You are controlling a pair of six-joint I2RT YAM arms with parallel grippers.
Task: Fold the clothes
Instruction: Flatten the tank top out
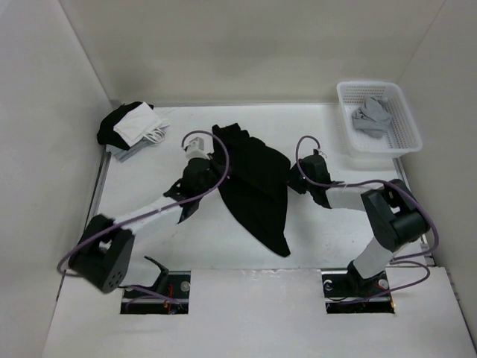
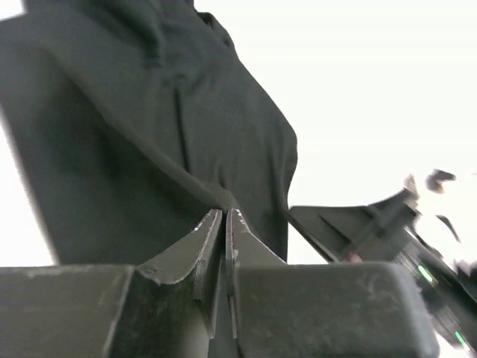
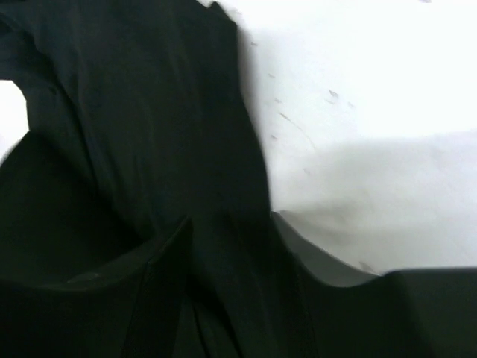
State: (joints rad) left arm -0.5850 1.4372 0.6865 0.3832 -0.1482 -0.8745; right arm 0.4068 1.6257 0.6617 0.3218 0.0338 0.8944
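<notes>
Pressed together nearest the lens, the left claw (image 2: 225, 214) is seen pinching a fold of the black T-shirt (image 1: 255, 190), bunched mid-way across the table (image 1: 223, 253), while the right claw (image 3: 238, 250) is spread, so the thin cloth could be dragged askew if pulled one-sidedly.

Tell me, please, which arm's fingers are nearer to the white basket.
Right. The right fingers sit at the black T-shirt's right edge, short of the white basket; the left fingers pinch the shirt's left side, farther away.
</notes>
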